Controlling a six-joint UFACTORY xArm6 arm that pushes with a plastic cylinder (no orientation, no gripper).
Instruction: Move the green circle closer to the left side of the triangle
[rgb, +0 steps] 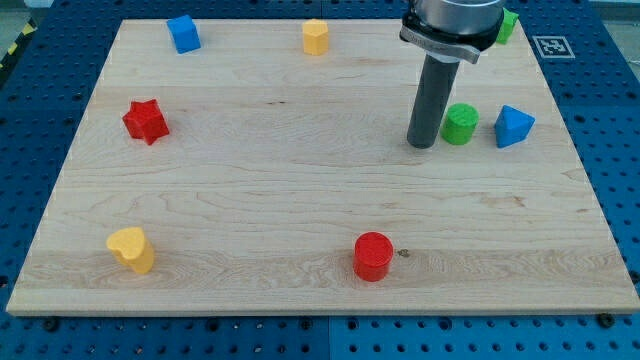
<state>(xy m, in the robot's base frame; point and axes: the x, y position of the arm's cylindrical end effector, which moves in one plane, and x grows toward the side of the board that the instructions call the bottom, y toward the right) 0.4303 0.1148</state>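
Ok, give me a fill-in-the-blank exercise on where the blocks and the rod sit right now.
1. My tip sits just to the view's ____ of the green circle.
2. The blue triangle lies on the green circle's view-____ side.
3. The red star is near the board's view-____ edge.

Missing words: left; right; left

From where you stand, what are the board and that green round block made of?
The board looks like pale unfinished wood: grain lines and plank seams show. The green circle, just right of my tip, looks like matte plastic or painted wood, evenly coloured with no grain; I cannot tell which.
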